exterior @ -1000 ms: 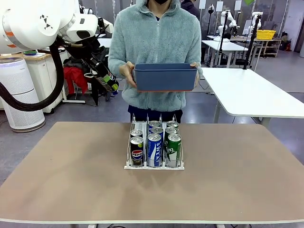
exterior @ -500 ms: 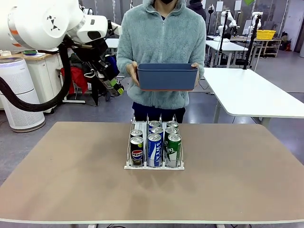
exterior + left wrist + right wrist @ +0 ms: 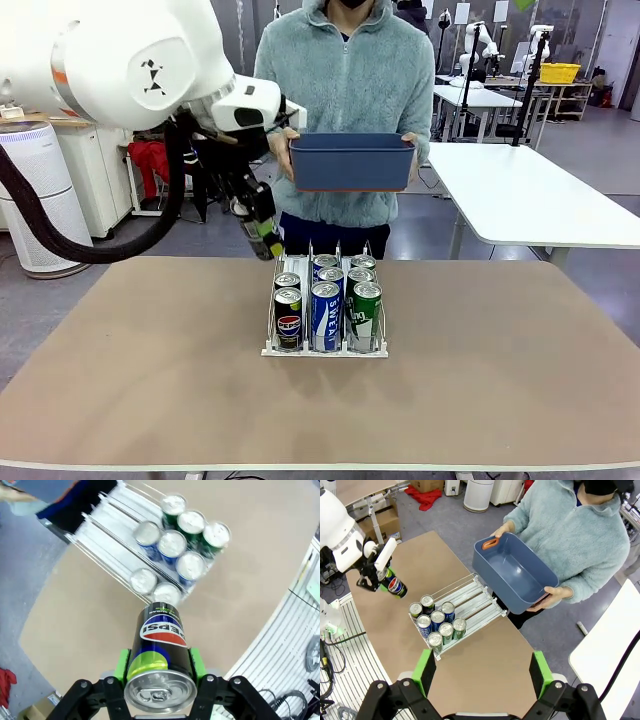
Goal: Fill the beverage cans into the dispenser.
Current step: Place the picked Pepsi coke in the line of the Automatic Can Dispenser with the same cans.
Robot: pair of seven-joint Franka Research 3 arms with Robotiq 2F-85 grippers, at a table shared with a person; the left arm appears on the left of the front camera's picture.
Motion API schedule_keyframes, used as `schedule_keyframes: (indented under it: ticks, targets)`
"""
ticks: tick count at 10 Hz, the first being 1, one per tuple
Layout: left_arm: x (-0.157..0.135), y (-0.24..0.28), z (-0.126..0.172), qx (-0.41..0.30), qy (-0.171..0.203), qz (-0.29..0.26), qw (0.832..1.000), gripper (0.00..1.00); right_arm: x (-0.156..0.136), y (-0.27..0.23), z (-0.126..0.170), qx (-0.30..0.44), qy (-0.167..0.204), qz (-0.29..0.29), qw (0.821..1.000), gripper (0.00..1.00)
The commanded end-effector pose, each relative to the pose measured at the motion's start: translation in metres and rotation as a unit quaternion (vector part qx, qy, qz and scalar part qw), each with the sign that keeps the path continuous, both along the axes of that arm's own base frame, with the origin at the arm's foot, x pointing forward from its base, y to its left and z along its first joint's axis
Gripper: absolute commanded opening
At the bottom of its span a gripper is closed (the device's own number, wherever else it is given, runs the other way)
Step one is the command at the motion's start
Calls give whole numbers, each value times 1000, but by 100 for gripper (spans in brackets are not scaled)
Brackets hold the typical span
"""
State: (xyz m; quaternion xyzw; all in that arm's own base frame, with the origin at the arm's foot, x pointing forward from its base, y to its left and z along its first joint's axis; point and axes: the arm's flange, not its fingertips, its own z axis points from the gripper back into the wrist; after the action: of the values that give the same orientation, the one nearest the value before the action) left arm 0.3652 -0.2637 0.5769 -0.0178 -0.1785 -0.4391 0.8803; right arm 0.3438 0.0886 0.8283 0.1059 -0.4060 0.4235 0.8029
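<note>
Tan tabletop (image 3: 120, 380) in a lab room, white tables off to the far right. At left, left gripper (image 3: 262, 228) clamped on a black Pepsi can (image 3: 159, 652), green pads (image 3: 121, 665) tight on both sides, can tilted, hanging above the far left corner of the dispenser (image 3: 324, 350). Compared with a second ago, swung in from high at the far left and lowered, now just beside the rack's back end. Dispenser mid-table: left lane two cans, middle and right lanes three each, all crowded at the near end, far stretch of every lane bare. Beyond it, dark blue bin (image 3: 350, 162) held empty in a person's hands (image 3: 553, 595), unmoved. Right gripper (image 3: 483, 672) spread wide, nothing between, high over the table. Best done by bringing the can upright, centring over the left lane's far end between the dividers, lowering until seated, then releasing.
</note>
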Motion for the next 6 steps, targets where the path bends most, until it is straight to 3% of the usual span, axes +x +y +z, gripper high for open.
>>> schedule_keyframes:
  ticks: [1, 2, 6]
  targets:
    - [-6, -4, 1, -7, 24, -5, 1000, 58, 0, 0, -1, 0, -1, -1, 1000, 100]
    - [0, 0, 0, 0, 0, 0, 1000, 58, 0, 0, -1, 0, -1, -1, 1000, 100]
    - [0, 0, 0, 0, 0, 0, 1000, 58, 0, 0, -1, 0, -1, -1, 1000, 100]
